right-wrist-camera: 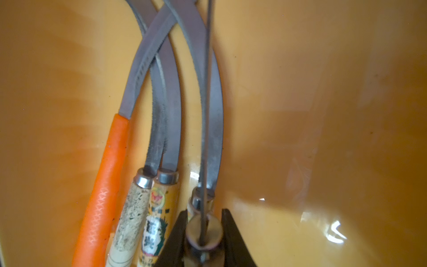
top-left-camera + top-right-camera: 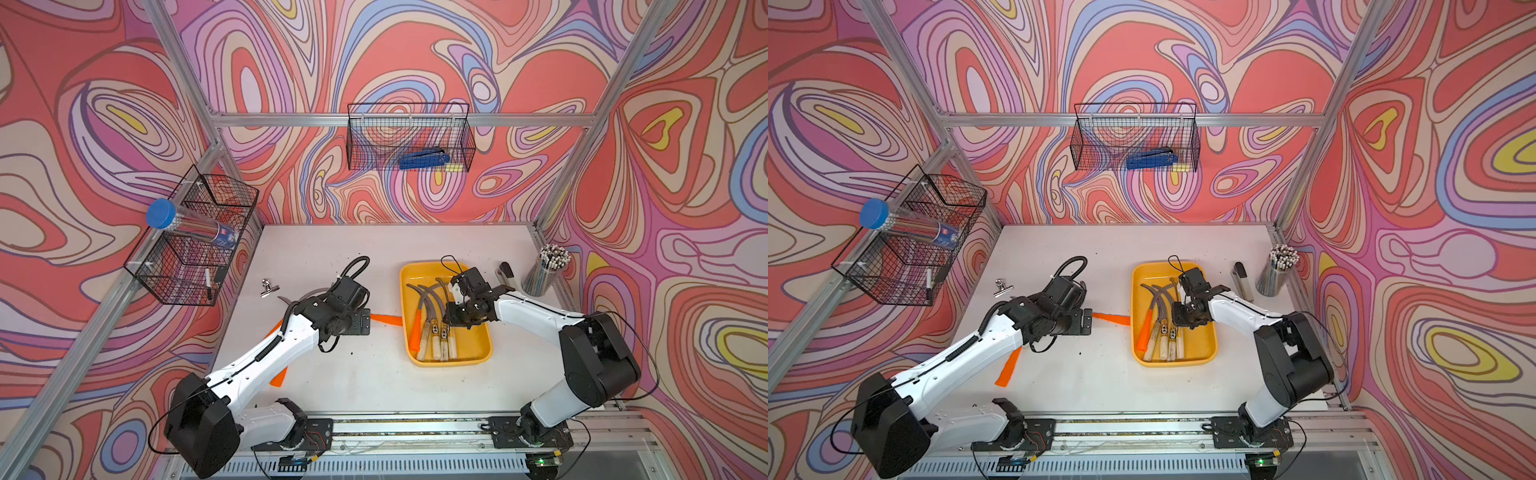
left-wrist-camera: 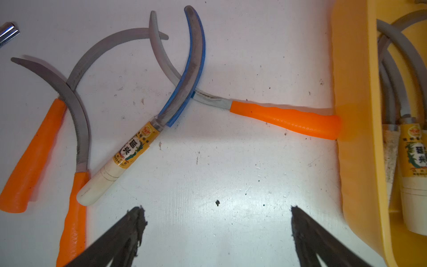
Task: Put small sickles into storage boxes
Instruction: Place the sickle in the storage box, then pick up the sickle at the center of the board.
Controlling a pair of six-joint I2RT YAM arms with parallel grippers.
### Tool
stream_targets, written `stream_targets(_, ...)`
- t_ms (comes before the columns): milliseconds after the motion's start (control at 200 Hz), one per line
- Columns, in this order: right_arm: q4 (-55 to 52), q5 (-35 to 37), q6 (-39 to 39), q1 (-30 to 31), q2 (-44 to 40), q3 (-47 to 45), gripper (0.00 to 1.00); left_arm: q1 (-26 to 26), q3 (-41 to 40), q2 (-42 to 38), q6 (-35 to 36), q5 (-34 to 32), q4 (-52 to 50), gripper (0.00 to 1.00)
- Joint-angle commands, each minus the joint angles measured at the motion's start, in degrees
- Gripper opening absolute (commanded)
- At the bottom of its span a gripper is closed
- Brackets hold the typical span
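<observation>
Left fingers (image 3: 124, 231) wide; tray rim (image 3: 355, 161) beside

A white, speck-marked table (image 2: 374, 386) is seen in both top views. Toward 3 o'clock a yellow tray (image 2: 453, 360) is set flat on it. An orange-handled sickle (image 3: 284, 120) is laid at the tray's 9 o'clock side, its handle end touching the wall. A wood-handled sickle (image 3: 129, 152) is crossed over that blade, and two more orange-handled sickles (image 3: 30, 157) are crossed beside it. A metal clip (image 2: 268, 287) is placed at 10 o'clock; a stapler (image 2: 505, 276) and a pencil cup (image 2: 544, 274) are found near 2 o'clock
</observation>
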Motion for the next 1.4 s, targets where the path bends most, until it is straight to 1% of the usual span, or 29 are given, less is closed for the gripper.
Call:
stream_targets(0,0.73,-0.29,-0.08,-0.61,0.72,-0.1,0.15,0.31,-0.48,-1.42,1.09,0.26,-0.24,1.0)
stream_targets(55,0.37,0.22,0.2,-0.72,0.63,-0.02,0.25,0.31,-0.47,-1.58,1.09,0.0,-0.78,1.0)
stream_targets(115,0.08,0.84,0.29,-0.79,0.39,0.2,0.38,0.35,-0.55,-1.76,0.81,-0.34,-1.34,1.0)
stream_targets(170,-0.46,1.43,0.41,-0.73,-0.01,0.58,0.47,0.4,-0.79,-2.1,0.65,-0.27,-1.54,1.0)
stream_targets(215,-0.83,1.87,0.46,-0.79,-0.47,0.92,0.56,0.44,-1.03,-2.28,0.52,-0.31,-1.73,1.0)
stream_targets(235,-1.0,2.03,0.49,-0.8,-0.64,1.02,0.61,0.47,-1.12,-2.37,0.39,-0.38,-1.95,1.0)
stream_targets(295,-1.4,2.49,0.4,-0.76,-1.58,1.37,0.81,0.85,-1.33,-2.38,-0.1,-0.53,-2.71,1.0)
stream_targets(356,-1.45,2.2,0.22,-0.74,-2.69,1.48,0.96,1.54,-1.71,-2.38,-0.51,-0.49,-3.37,1.0)
stream_targets(366,-1.44,2.17,0.23,-0.79,-2.9,1.48,0.98,1.65,-1.74,-2.38,-0.63,-0.41,-3.51,1.0)
stream_targets(541,-1.36,1.5,0.31,-0.72,-7.35,1.08,0.98,5.3,-3.78,-2.07,-1.74,3.12,-3.65,1.0)
stream_targets(706,0.94,-0.93,1.44,-0.72,-12.74,-0.99,0.98,10.21,-6.01,0.69,-3.2,7.52,-1.69,1.0)
stream_targets(846,2.85,-3.2,2.15,-0.72,-15.77,-2.35,0.98,15.59,-7.94,2.64,-4.0,11.19,2.06,1.0)
stream_targets(1062,4.46,-5.37,2.05,-0.72,-16.62,-3.28,0.98,18.49,-5.24,6.55,-2.9,8.58,4.29,1.0)
stream_targets(1132,5.28,-6.29,2.34,-0.74,-16.36,-3.78,0.98,19.46,-4.46,7.45,-2.85,9.09,4.99,1.0)
stream_targets(1207,5.82,-7.07,2.47,-0.72,-16.16,-4.11,0.98,19.84,-3.55,8.19,-2.58,7.34,5.48,1.0)
stream_targets(1392,7.11,-8.42,3.16,-0.73,-16.05,-4.5,0.98,22.64,-1.1,10.7,-1.59,7.03,8.24,1.0)
